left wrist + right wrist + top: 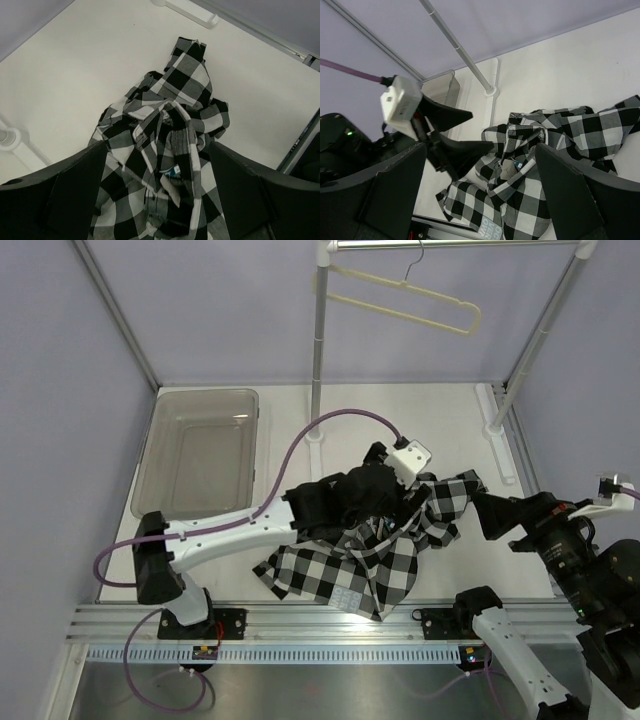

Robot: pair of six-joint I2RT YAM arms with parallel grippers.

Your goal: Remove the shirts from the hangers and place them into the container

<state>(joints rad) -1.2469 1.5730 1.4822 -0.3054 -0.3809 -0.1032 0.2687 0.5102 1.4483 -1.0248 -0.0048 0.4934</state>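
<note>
Black-and-white checked fabric shirt (192, 75) lies crumpled mid-frame between the spread, open jaws of the left gripper (157, 145); the right gripper (480, 146), likewise open, sits just right of it.

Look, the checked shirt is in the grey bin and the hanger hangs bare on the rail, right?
No. The shirt lies on the table, outside the bin, as the top view shows. The hanger does hang bare on the rail.
</note>
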